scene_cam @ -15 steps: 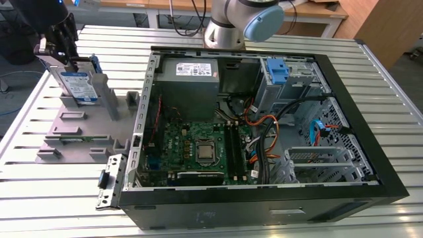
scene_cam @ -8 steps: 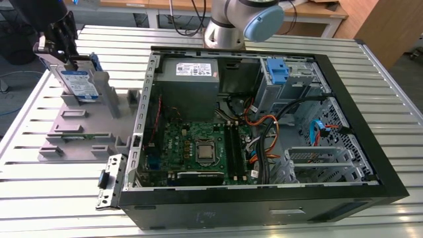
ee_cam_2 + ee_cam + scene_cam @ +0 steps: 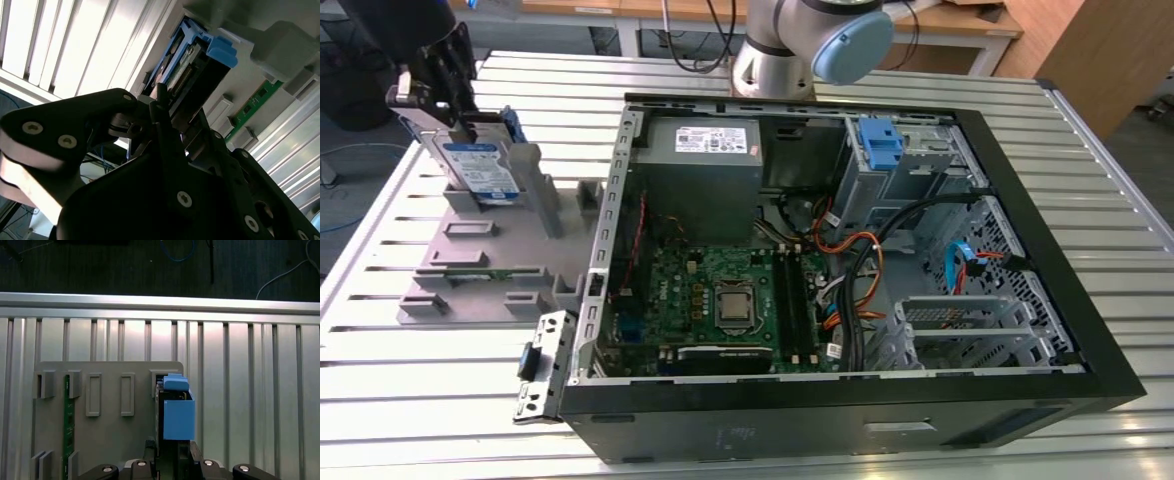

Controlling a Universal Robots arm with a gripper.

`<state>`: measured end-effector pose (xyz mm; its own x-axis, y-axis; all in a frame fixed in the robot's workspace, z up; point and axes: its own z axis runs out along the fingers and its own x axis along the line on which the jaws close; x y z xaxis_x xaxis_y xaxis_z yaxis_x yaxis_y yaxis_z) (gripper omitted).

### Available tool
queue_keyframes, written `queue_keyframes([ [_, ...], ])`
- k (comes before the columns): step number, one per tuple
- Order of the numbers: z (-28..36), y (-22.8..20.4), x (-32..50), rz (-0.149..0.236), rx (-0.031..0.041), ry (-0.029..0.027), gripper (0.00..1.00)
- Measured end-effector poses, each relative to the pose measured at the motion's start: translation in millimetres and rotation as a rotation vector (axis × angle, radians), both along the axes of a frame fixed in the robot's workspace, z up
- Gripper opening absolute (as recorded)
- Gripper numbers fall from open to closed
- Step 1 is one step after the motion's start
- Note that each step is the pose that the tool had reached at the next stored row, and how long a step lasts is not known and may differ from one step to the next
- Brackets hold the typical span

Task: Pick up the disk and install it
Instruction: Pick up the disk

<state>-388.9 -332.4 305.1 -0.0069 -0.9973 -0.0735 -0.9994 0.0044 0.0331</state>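
- Judging from the exterior view, the black two-fingered gripper (image 3: 434, 105) pinches the upper end of the disk (image 3: 474, 170), a flat silver rectangular hard drive with a white-and-blue label in a blue plastic carrier. The disk stands upright directly below the fingers, its lower end in a slot of the grey plastic holder block (image 3: 507, 250). The open black metal computer case (image 3: 1107, 380) lies well apart from the fingers. A pull that is not straight along the slot could jam the carrier or drag the block across the table.
- In the second wrist view, the dark fingers (image 3: 161, 125) press on both flat faces of the disk (image 3: 190, 75), close to its near edge. The grip looks shallow, so the drive could pivot or slip out once its weight hangs free.
- In the first wrist view, the disk (image 3: 177, 415) runs straight out from between the fingers of the gripper (image 3: 172, 455). A thin green memory stick (image 3: 67, 425) stands in the holder block (image 3: 110, 440), well off to one side of them. A sideways swing could knock it, and a tilted drive would likely catch at its bay.
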Motion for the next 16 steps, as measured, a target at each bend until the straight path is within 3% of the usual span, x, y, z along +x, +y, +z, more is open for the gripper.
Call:
queue_keyframes([
  [10,0.1,0.0,0.0,0.0,-0.0004,0.0001,0.36],
  [13,0.0,0.0,0.0,0.0,-0.0005,0.0,0.49],
  [16,-2.5,0.0,0.1,0.0,-0.0005,-0.0001,0.49],
])
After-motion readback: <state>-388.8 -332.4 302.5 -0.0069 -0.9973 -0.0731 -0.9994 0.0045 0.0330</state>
